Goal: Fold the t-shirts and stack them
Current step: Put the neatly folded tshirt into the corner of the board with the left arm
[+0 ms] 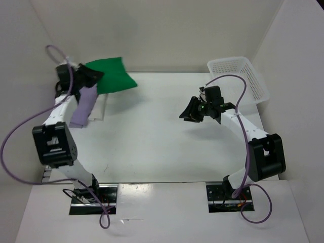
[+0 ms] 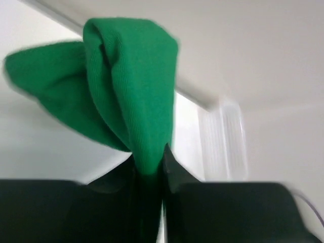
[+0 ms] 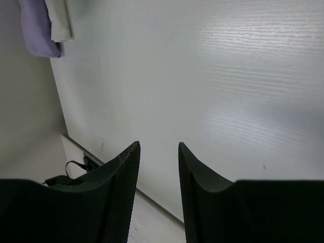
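At the far left of the table, my left gripper (image 1: pixel 94 76) is shut on a bunched part of the bright green t-shirt (image 1: pixel 114 76). In the left wrist view the green cloth (image 2: pixel 131 86) rises in a thick fold out of the pinching jaws (image 2: pixel 151 162). Below that arm a lavender t-shirt (image 1: pixel 85 106) lies folded on a white one (image 1: pixel 99 108). My right gripper (image 1: pixel 185 115) hangs over the table right of centre. It stands open with nothing between its fingers (image 3: pixel 158 147). The lavender shirt (image 3: pixel 38 25) and the white shirt (image 3: pixel 61 20) show at the top left of the right wrist view.
A white plastic lattice basket (image 1: pixel 243 78) stands at the back right corner, blurred in the left wrist view (image 2: pixel 223 136). White walls close in the table (image 1: pixel 152 136) at the back and on both sides. Purple cables loop from both arms.
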`<state>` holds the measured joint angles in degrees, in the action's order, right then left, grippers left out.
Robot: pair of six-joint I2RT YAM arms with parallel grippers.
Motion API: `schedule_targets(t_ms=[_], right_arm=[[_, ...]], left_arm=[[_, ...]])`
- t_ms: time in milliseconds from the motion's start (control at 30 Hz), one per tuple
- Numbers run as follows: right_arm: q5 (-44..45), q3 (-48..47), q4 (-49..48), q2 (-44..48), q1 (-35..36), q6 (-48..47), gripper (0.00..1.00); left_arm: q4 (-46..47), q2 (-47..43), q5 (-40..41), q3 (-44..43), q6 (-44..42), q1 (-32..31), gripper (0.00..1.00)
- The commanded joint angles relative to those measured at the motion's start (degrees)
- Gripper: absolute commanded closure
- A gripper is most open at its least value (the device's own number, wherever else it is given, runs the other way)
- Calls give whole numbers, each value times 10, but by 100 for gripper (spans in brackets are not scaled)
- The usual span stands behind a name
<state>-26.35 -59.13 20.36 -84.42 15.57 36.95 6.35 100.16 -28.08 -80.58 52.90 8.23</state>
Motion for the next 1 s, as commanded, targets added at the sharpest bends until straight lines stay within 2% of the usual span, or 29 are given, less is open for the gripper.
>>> schedule_targets(t_ms=[0, 33, 133, 267, 367, 433, 567, 667, 700, 733, 767, 833, 967], right_arm=[[-23, -7, -1, -11, -2, -21, 58], [-28, -7, -1, -16, -2, -27, 58], [-40, -12, -1, -23, -2, -32, 58], [-50, -12, -1, -29, -2, -38, 58], [-56, -1, -6, -29, -2, -38, 58], [-56, 10, -6, -29, -2, -38, 58], [-56, 16, -11, -29, -2, -38, 57], [-44, 16, -16, -35, -2, -33, 49], [-38, 16, -16, -35, -2, -33, 46], [-31, 10, -11, -41, -2, -27, 41], [-16, 10, -11, -41, 4, -27, 0], [8, 4, 5, -48, 9, -27, 0], [20, -23, 28, -80, 29, -21, 0]], left_arm=[[37, -113, 67, 155, 32, 99, 51], [55, -133, 85, 203, 62, 141, 35], [10, -195, 146, 341, 109, 179, 0], [-31, -292, 190, 428, 136, 193, 0], [-138, -303, 190, 376, 124, 198, 0], [-146, -313, 132, 355, 97, 198, 0], [-115, -320, 36, 337, 80, 147, 0], [-107, -320, 28, 324, 55, 48, 0], [-107, -320, 37, 317, 48, -5, 0], [-107, -320, 45, 305, 41, -33, 0], [-107, -320, 57, 299, 20, -60, 0], [-114, -299, 58, 279, -5, -134, 0], [-108, -273, 30, 274, -33, -213, 0]])
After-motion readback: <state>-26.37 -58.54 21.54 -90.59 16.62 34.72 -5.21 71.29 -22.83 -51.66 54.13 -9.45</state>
